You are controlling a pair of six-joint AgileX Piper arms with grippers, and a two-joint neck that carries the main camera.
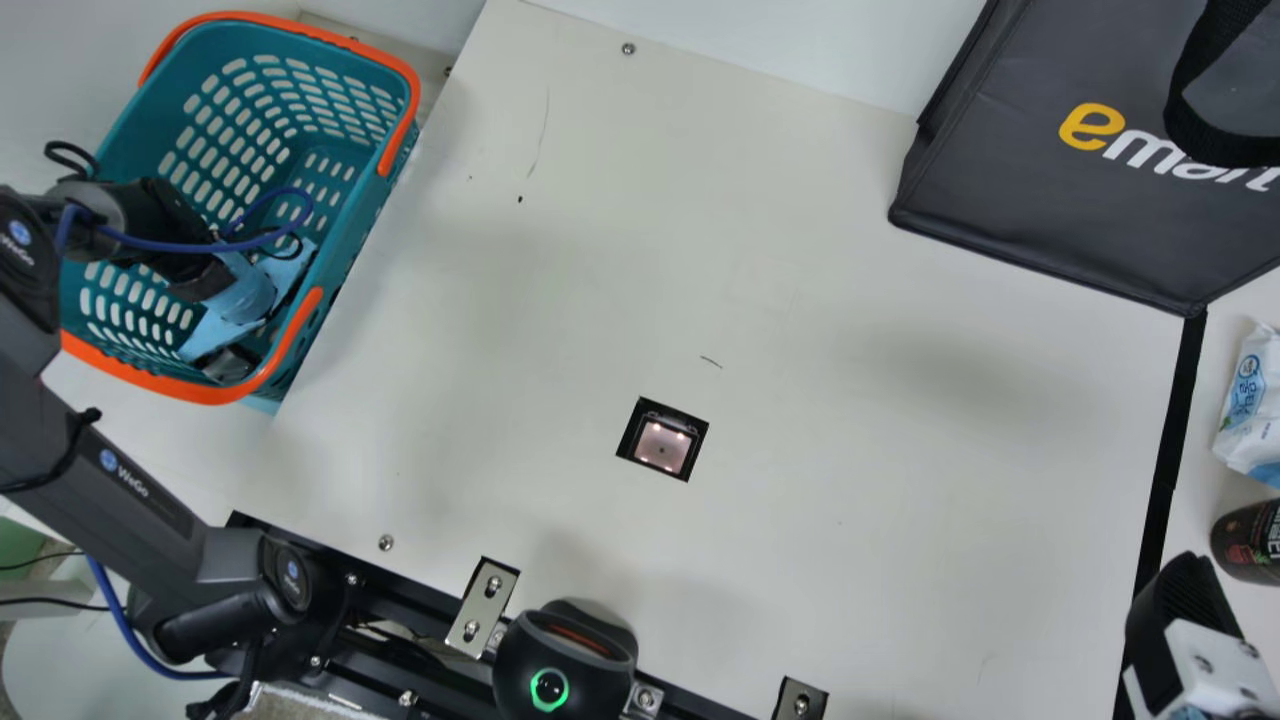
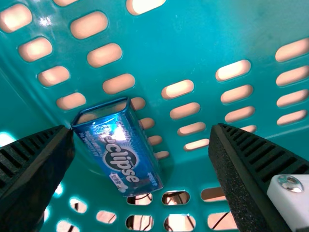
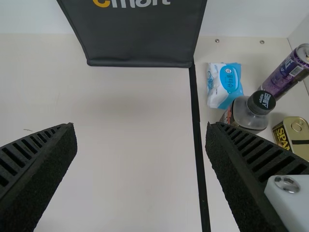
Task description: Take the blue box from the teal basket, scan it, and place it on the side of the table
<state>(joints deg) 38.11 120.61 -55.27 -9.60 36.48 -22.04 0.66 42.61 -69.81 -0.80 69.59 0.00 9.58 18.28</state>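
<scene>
In the main view my left gripper [image 1: 232, 362] is down inside the teal basket [image 1: 345, 225], at the end nearest the arm bases. The left wrist view has the left gripper [image 2: 141, 129] open above the blue box [image 2: 120, 153], which leans in a corner of the teal basket [image 2: 193, 43]. The box lies between the fingers' lines, closer to one finger, not gripped. My right gripper [image 1: 1185, 612] is partly in the main view at the lower right; in the right wrist view the right gripper [image 3: 140, 128] is open and empty over the table. The scanner window [image 1: 664, 444] is set in the tabletop.
A black bag [image 1: 1060, 200] stands at the back right. Beyond the black strip [image 3: 199, 145] are a wipes pack [image 3: 225, 84], a bottle [image 3: 247, 113], a purple can [image 3: 288, 72] and a yellow tin [image 3: 292, 135]. A round black device [image 1: 565, 655] sits at the near edge.
</scene>
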